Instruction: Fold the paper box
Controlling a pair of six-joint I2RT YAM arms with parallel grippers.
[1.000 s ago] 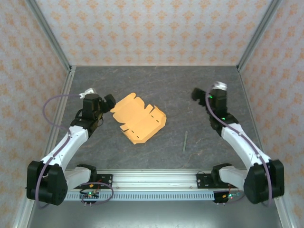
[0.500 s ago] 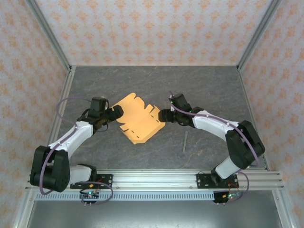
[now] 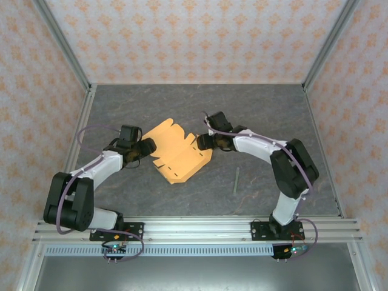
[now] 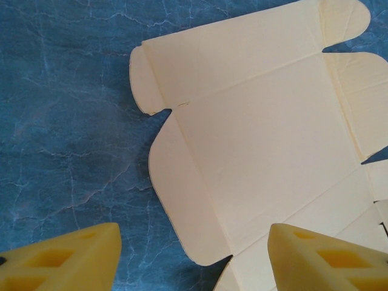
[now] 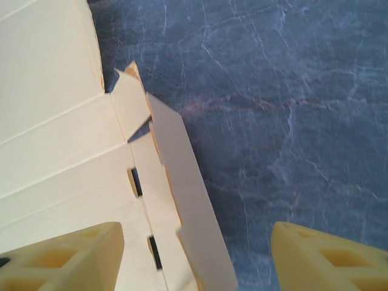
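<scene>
On the desk (image 3: 260, 109): one paper box (image 3: 177, 151), unfolded.
Stick (image 3: 236, 180): one, 4 o'clock of it.
Left jaws: 9 o'clock, wide.
Right jaws: 3 o'clock, wide, astride raised flap (image 5: 188, 224).

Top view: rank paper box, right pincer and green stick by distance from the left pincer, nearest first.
1. paper box: right beside the left pincer, its left edge at the fingertips.
2. right pincer: across the sheet, at its right edge.
3. green stick: farthest, lying off to the right, nearer the arm bases.
</scene>
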